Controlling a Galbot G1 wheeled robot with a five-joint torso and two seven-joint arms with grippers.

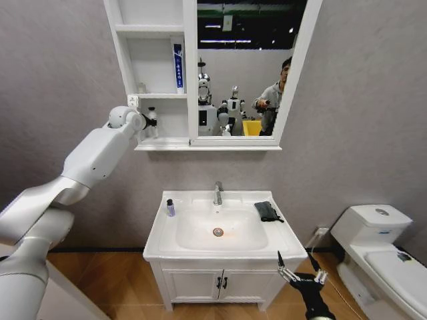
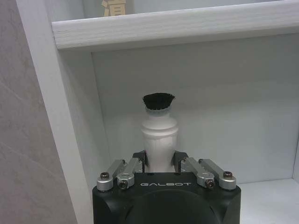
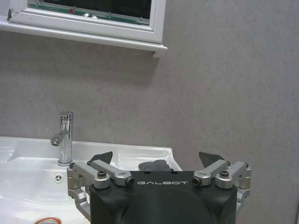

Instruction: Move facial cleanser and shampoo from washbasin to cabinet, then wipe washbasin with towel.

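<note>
Where the head view blurs, left tool (image 2: 160, 161) clamped on white bottle (image 2: 160, 135); right tool (image 3: 158, 159) wide open.

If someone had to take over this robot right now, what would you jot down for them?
Left gripper: shut on the white bottle, inside the cabinet's bottom shelf.
Right gripper: open, idle, low in front of the washbasin.
Done: white bottle is at the cabinet, not yet released.
Left: small dark bottle stands on the washbasin's left rim; move it up. Towel lies folded on the right rim, unused; wiping remains.
</note>
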